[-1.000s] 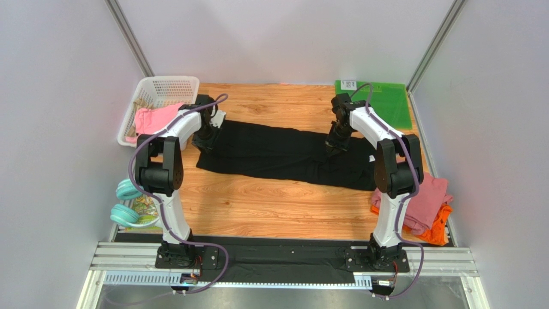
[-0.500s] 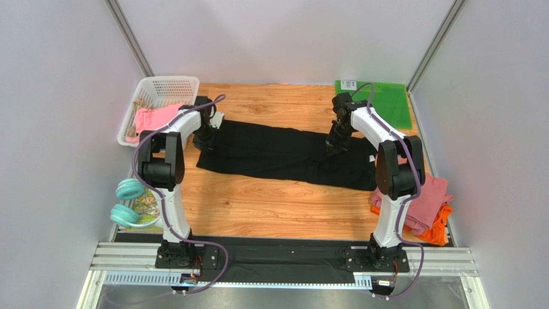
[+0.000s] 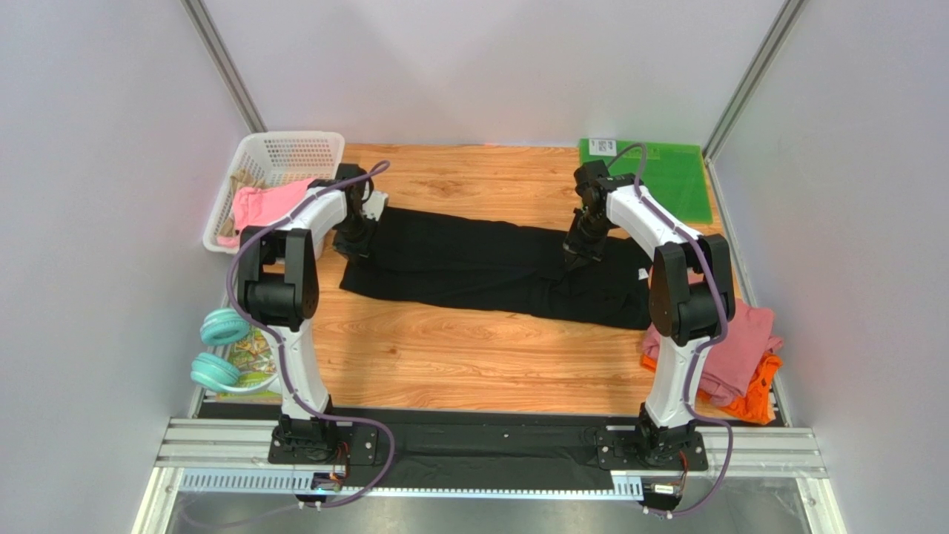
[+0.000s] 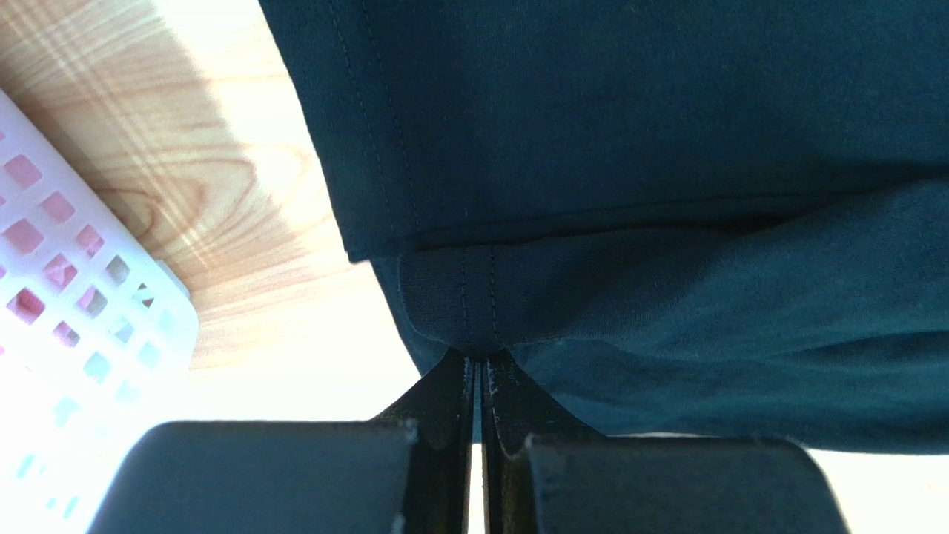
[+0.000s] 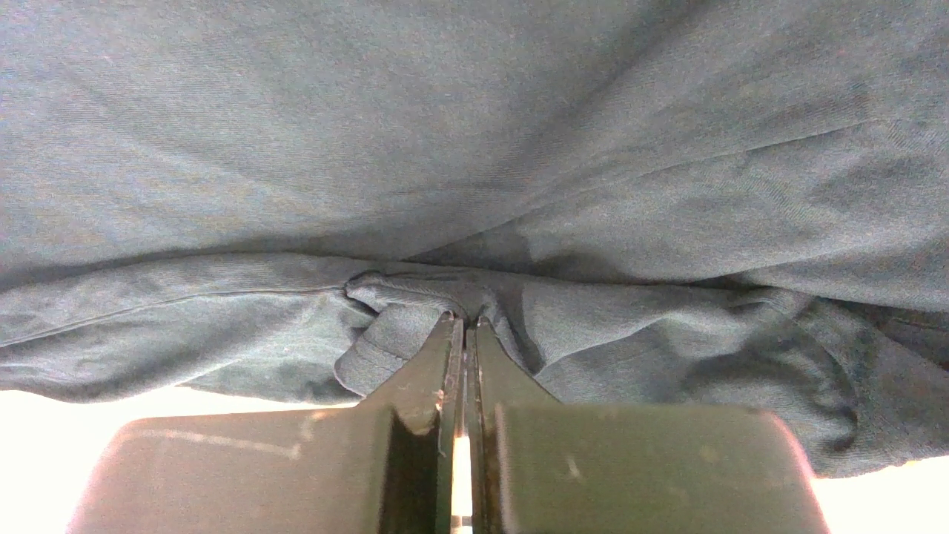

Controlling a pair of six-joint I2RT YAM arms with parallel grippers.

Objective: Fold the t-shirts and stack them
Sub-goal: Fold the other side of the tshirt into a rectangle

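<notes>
**Top external view.** The black t-shirt (image 3: 479, 267) lies spread as a long band across the middle of the worktop (image 3: 468, 356), running from near the left edge toward the right edge. The left gripper (image 3: 354, 245) is down on the shirt's left end. The right gripper (image 3: 579, 256) is down on the middle of its width, right of centre. Jaw state cannot be read from this height.

A white basket (image 3: 279, 148) sits at the far left corner with pink cloth (image 3: 265, 204) inside, just beside the left wrist. A green mat (image 3: 657, 178) lies at the far right corner. The dusty-pink t-shirt (image 3: 744, 339) lies on the orange t-shirt (image 3: 760, 403) at the right edge, and the right arm's elbow partly covers both. Teal headphones (image 3: 217, 350) rest at the left edge.

**Left wrist view.** This view settles the grip: the fingers are clenched together on a stitched fold at the black shirt's edge. The basket wall shows at the left, near the pinch, with bare wood between them.

**Right wrist view.** The fingers are pressed together, pinching a bunched ridge of black cloth. Wrinkled cloth fills the frame above them.
</notes>
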